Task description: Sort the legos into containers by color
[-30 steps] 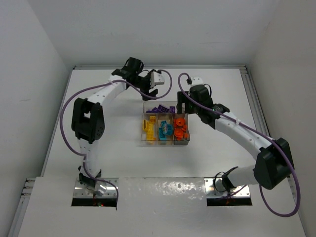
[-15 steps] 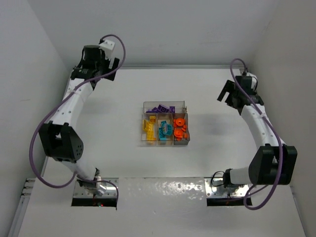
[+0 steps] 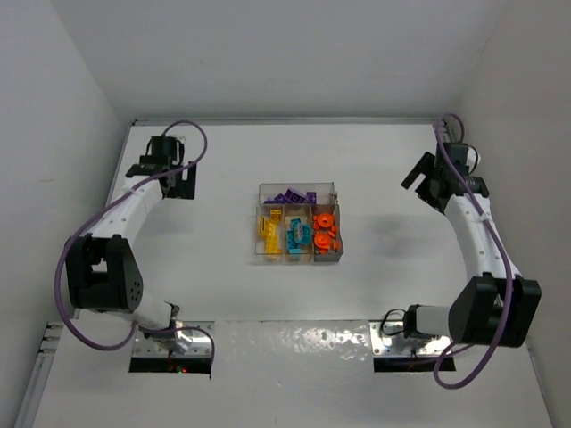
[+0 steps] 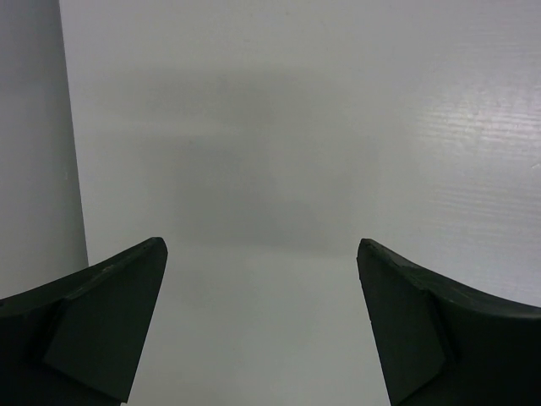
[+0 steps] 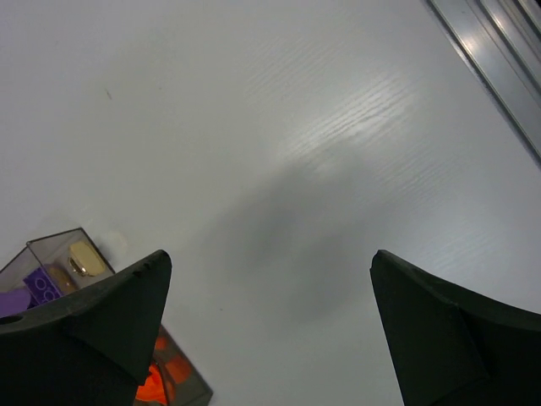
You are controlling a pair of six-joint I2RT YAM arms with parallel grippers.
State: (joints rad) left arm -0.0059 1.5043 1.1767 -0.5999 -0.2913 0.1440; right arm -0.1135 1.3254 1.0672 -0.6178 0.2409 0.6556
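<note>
Both arms have swung outward since a second ago, away from the tray (image 3: 300,186) mid-table. Left gripper (image 4: 262,254) and right gripper (image 5: 270,262) gape wide, holding nothing. Legos (image 3: 298,232) lie inside, grouped by color. The right wrist view catches only the tray's cropped corner; the left wrist view sees just table (image 4: 338,127).
</note>
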